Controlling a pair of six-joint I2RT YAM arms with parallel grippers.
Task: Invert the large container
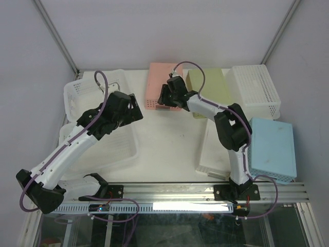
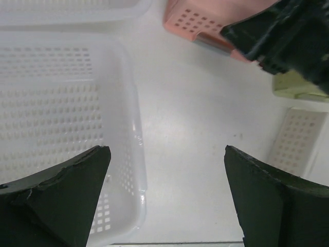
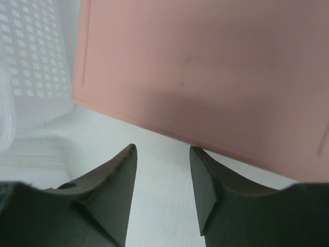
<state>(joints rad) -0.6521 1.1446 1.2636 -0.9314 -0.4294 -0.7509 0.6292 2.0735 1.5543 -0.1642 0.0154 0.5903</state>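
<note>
The large white perforated basket (image 1: 134,146) sits open side up at the front left; its rim and floor also show in the left wrist view (image 2: 134,118). My left gripper (image 1: 135,110) hovers over the basket's far right corner, open and empty, with its jaws wide apart (image 2: 167,150) over the rim and the bare table. My right gripper (image 1: 163,96) is open and empty at the near edge of an upside-down pink container (image 1: 160,82); its tips (image 3: 162,148) are just short of that edge (image 3: 205,67), not touching it.
A second white basket (image 1: 85,90) stands at the back left. Upside down to the right are a green container (image 1: 208,85), a white perforated basket (image 1: 255,90), a blue container (image 1: 272,149) and a white one (image 1: 213,154) under the right arm.
</note>
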